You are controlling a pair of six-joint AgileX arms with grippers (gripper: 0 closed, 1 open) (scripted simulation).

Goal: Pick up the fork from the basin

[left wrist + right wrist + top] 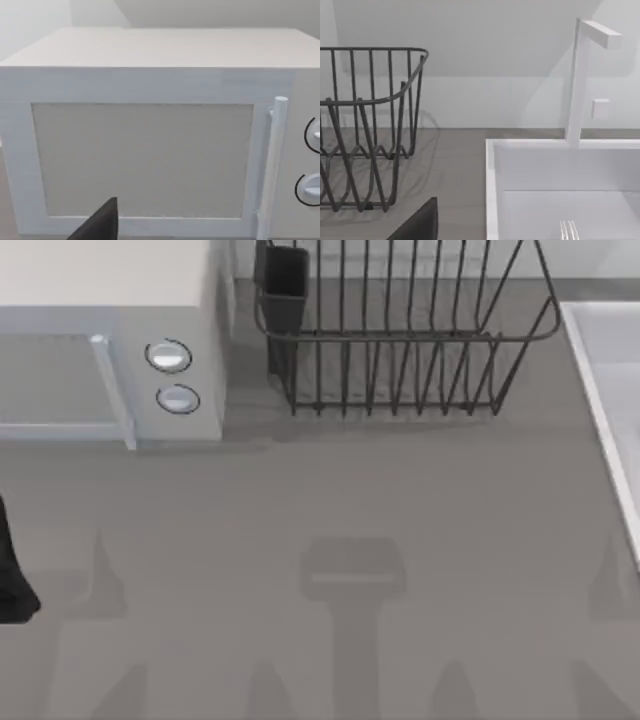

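- Left gripper (pixel 12 580), top view: a dark part of it shows at the far left edge of the counter, low on that side; whether its fingers are apart or together I cannot tell.
- Top view: a microwave (pixel 110 340) stands at the upper left, its door handle (pixel 112 390) and two round knobs (pixel 170 357) facing the open counter (pixel 330 510). A black wire rack (pixel 400 330) stands at the upper middle, with a dark cup (pixel 283 285) fixed at its left end. The basin (pixel 605 390) shows as a pale rim along the right edge, beside the rack.
- Top view: soft grey shadows lie across the bare middle of the counter.
- Left wrist view: the microwave (pixel 150 125) faces the camera, door shut, with the handle (pixel 272 165) upright beside the door and the knobs (pixel 312 187) at the far side. One dark finger (pixel 100 222) of the left gripper rises in the foreground, apart from the microwave.
- Right wrist view: one dark finger (pixel 420 222) of the right gripper shows over the counter, between the rack (pixel 365 130) and the basin (pixel 492 190); its state I cannot tell.
- Right wrist view: the basin's raised rim and sunken floor lie just beside that finger. A white faucet (pixel 577 80) stands on the far rim, with a small square plate (pixel 601 108) on the wall behind it.
- Right wrist view: the fork (pixel 568 231) lies on the basin floor; only its tines show, at the picture's lower edge, well clear of the finger.
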